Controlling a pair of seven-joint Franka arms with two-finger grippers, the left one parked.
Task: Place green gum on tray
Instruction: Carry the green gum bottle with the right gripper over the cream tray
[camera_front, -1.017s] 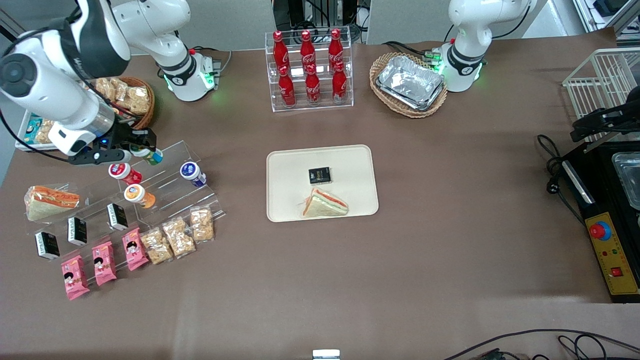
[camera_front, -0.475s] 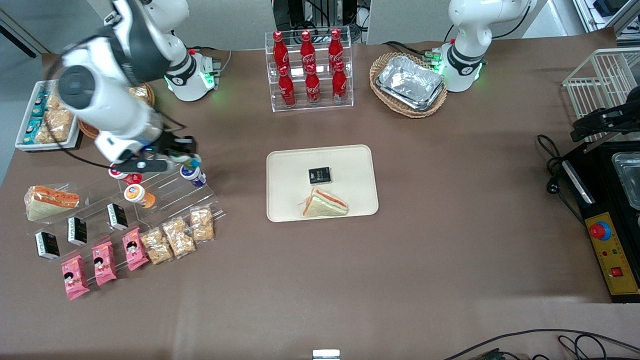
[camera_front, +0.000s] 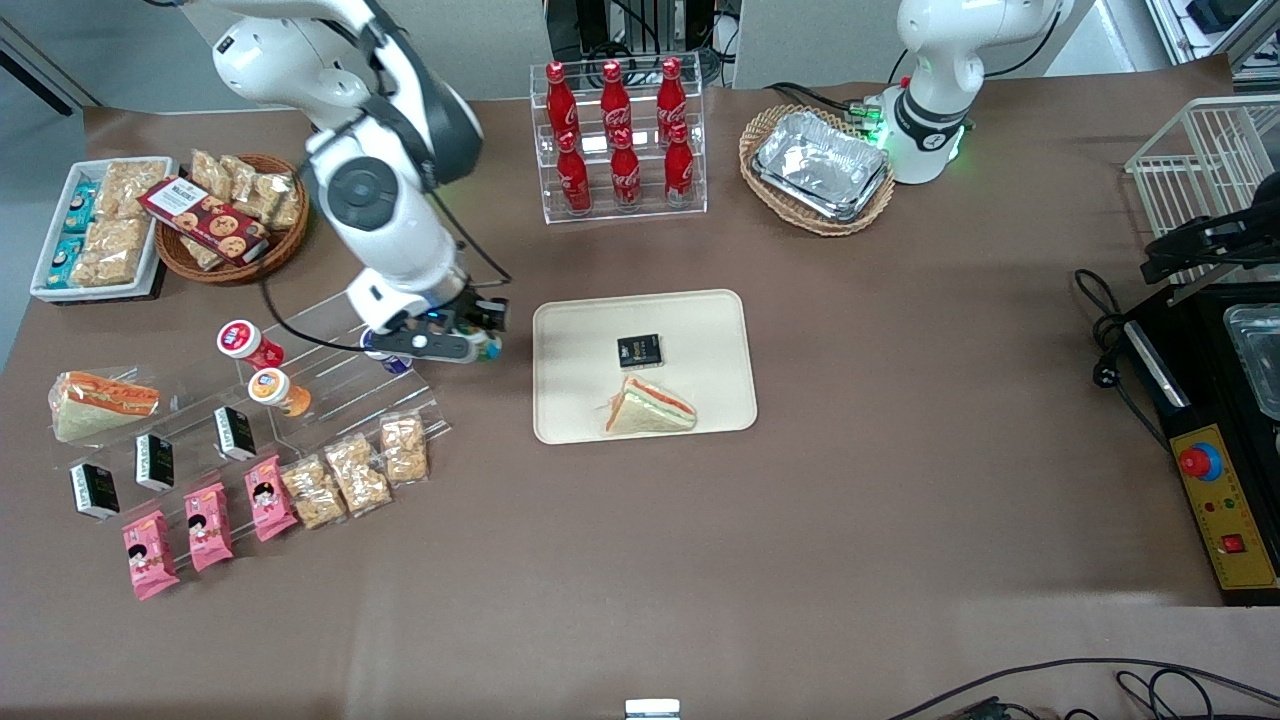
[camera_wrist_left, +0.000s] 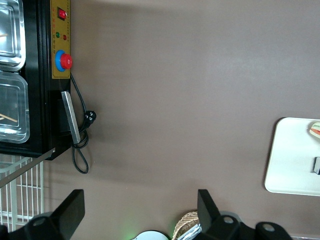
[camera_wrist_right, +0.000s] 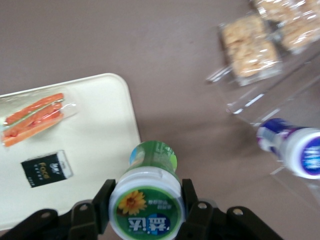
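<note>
Surface: brown table (camera_front: 900, 480)
Middle: cream tray (camera_front: 700, 330)
Above the table: gripper (camera_front: 478, 338) clamped on green gum (camera_front: 489, 345), between the tray and the clear stepped stand (camera_front: 330, 385)
Farther from the camera: clear rack of red cola bottles (camera_front: 618, 140), wicker basket of foil trays (camera_front: 818, 168)
Working arm's end: snack basket (camera_front: 232, 215), pink packets (camera_front: 208, 525)
Parked arm's end: black appliance (camera_front: 1215, 440)
</note>
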